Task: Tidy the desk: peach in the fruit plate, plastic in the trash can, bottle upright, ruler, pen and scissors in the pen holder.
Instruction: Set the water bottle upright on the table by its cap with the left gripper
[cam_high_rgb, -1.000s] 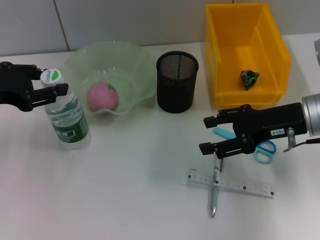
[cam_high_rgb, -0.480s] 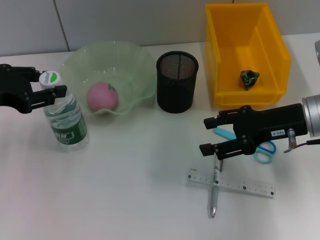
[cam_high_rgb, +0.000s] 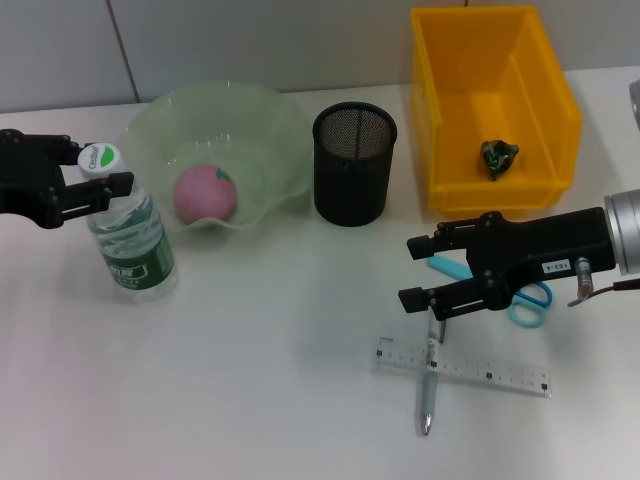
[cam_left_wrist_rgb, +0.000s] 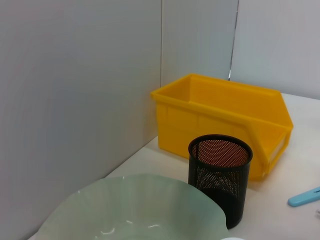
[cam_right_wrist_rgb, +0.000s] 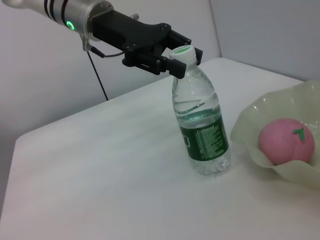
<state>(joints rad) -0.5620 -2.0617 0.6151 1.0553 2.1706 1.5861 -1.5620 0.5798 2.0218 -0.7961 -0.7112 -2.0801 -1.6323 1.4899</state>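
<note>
one bottle (cam_high_rgb: 127, 235) stands up at the left of the frame, just beside the fruit plate (cam_high_rgb: 265, 120) with the peach (cam_high_rgb: 206, 193) in it. the left gripper (cam_high_rgb: 96, 180) has its fingers spread around the white cap, let go or nearly so. it is best to pull straight back to the left edge so the cap is not bumped. the right gripper (cam_high_rgb: 417, 270) waits open above the pen (cam_high_rgb: 428, 385) and ruler (cam_high_rgb: 464, 367), with bare table in the middle.

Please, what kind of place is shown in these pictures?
Probably a lab test desk staged as an office desk: a plain white table against bare wall panels, with a mesh pen holder, a ruler and a yellow bin.
</note>
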